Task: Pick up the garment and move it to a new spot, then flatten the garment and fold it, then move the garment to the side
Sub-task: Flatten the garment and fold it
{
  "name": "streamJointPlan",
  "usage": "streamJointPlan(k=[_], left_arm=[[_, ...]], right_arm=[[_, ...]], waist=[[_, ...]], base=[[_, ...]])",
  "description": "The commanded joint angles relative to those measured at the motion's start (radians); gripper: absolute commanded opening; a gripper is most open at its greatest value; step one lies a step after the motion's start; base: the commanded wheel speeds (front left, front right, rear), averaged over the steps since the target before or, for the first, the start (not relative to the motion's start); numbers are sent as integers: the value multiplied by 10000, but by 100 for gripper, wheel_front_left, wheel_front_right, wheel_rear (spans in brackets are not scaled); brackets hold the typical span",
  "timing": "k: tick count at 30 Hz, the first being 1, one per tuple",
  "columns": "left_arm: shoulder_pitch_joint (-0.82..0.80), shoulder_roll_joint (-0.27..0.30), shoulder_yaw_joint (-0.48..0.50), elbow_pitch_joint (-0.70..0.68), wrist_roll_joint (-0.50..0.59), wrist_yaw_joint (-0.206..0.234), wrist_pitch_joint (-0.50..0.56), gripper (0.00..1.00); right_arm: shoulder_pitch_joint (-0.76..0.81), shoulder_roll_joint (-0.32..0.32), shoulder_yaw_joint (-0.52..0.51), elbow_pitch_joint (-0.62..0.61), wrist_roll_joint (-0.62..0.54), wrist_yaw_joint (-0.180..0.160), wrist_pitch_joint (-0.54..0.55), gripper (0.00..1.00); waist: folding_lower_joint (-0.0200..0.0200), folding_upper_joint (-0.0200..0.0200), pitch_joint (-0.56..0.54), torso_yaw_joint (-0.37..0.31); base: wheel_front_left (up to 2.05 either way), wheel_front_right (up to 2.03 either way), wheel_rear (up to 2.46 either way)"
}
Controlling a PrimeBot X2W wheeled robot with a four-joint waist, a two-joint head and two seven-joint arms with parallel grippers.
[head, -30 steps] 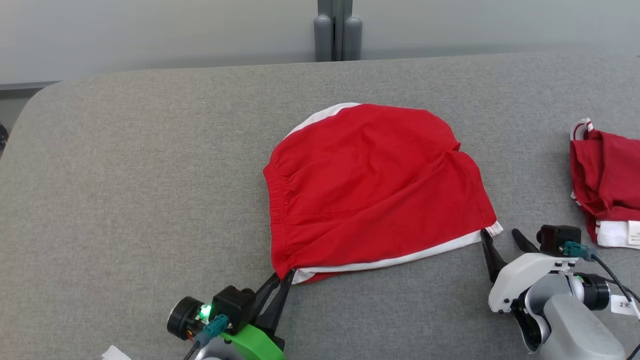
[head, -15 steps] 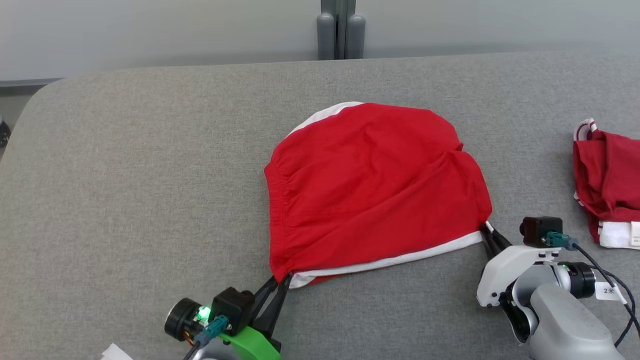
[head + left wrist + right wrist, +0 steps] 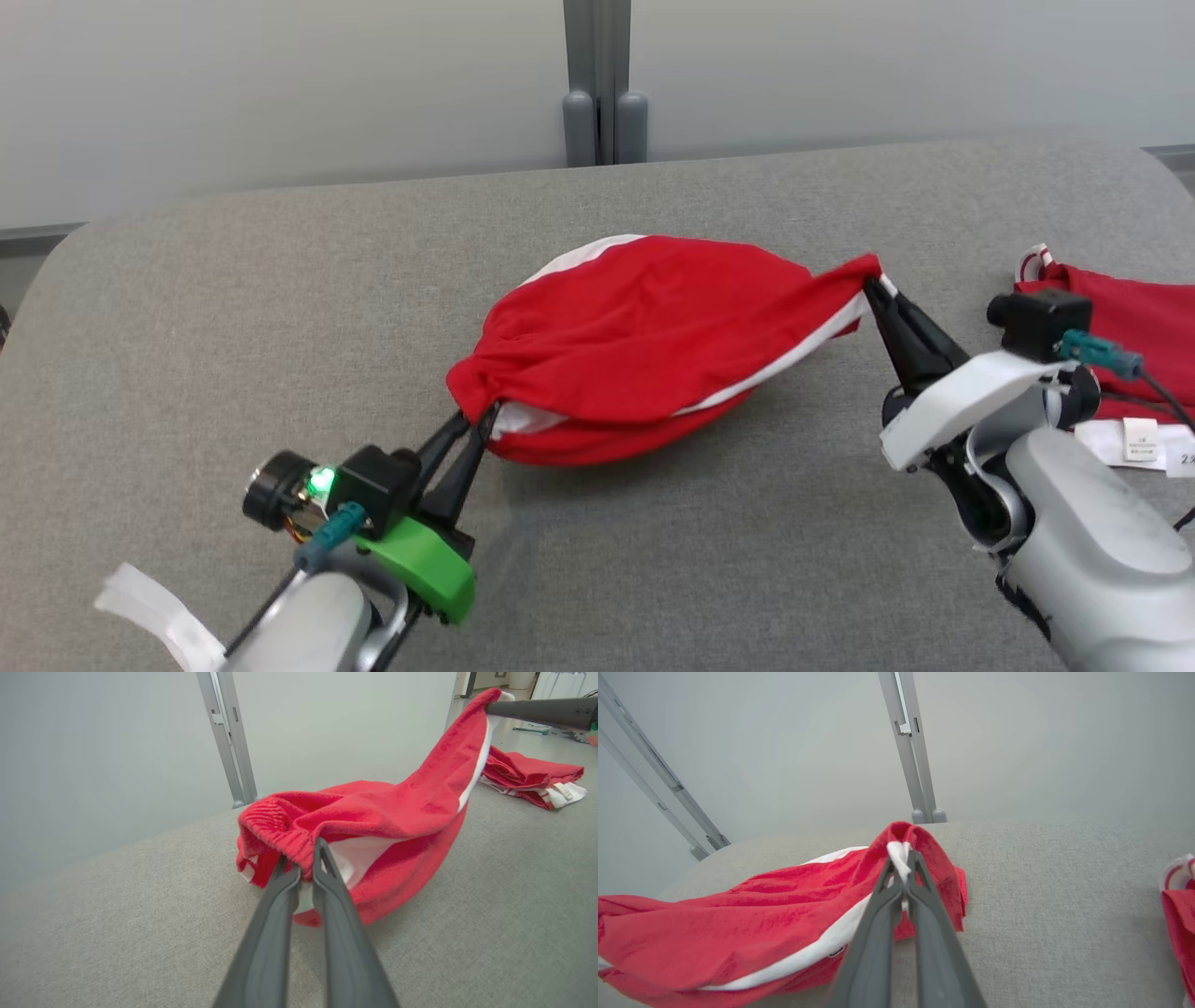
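Note:
The garment point(image 3: 653, 336) is a pair of red shorts with white side stripes, hanging in a sagging arc between both grippers above the grey table point(image 3: 233, 308). My left gripper point(image 3: 474, 420) is shut on the gathered waistband corner at the garment's lower left; the left wrist view shows that garment point(image 3: 373, 821) pinched between its fingers point(image 3: 327, 891). My right gripper point(image 3: 876, 285) is shut on the white-trimmed hem corner at the upper right, and the right wrist view shows this garment point(image 3: 738, 933) bunched at its own fingertips point(image 3: 901, 856). The garment's middle still rests on the table.
A second red and white garment point(image 3: 1120, 308) lies crumpled at the table's right edge, partly behind my right arm, also seen as a red heap point(image 3: 528, 772). A grey post point(image 3: 604, 93) stands behind the table's far edge. Bare grey felt spreads to the left and front.
The right gripper closed on the hem corner. Both grippers then rose and moved away from me with the garment, which went from lying flat to hanging bunched between them. The head camera also shifted.

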Motion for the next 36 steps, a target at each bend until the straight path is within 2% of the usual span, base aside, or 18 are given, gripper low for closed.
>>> streamJointPlan(k=[1,7,12,19,24,27,31,36], left_arm=[[-416,277,-71,-124,-130,-16,3,0],[-2052,1048,-77,-820,-637,-16,473,0],[-3277,1476,-71,-1643,-1154,-16,1174,0],[-3962,1655,460,-2883,-2215,50,2232,0],[-4299,1792,600,-3307,-2565,140,2992,0],[-4755,1737,655,-3124,-2529,247,3273,0],[-5844,1454,616,-2638,-2602,214,3662,0],[-7821,1186,698,-1020,-2254,202,3704,0]], right_arm=[[-280,-266,45,-466,107,0,91,0],[-1107,-749,-293,-2191,158,0,561,0],[-1480,-484,-1150,-3277,107,0,1133,0],[-909,586,-2730,-5007,-432,0,2565,0],[-908,1416,-3560,-5950,-1141,0,3749,0],[-1475,1900,-3868,-6022,-1148,2,4124,0],[-2708,1982,-3842,-5595,-1420,2,4307,0],[-4974,1743,-3501,-3871,-1723,2,3841,0]], waist=[[0,-1,-247,-144],[0,-1,-609,-282],[0,-1,-819,-322],[0,-1,-794,-400],[0,-1,-270,-517],[0,-1,394,-659],[0,-1,1715,-851],[0,-1,3397,-1127]], base=[[0,0,0],[0,0,0],[0,0,0],[0,0,0],[0,0,0],[0,0,0],[0,0,0],[0,0,0]])
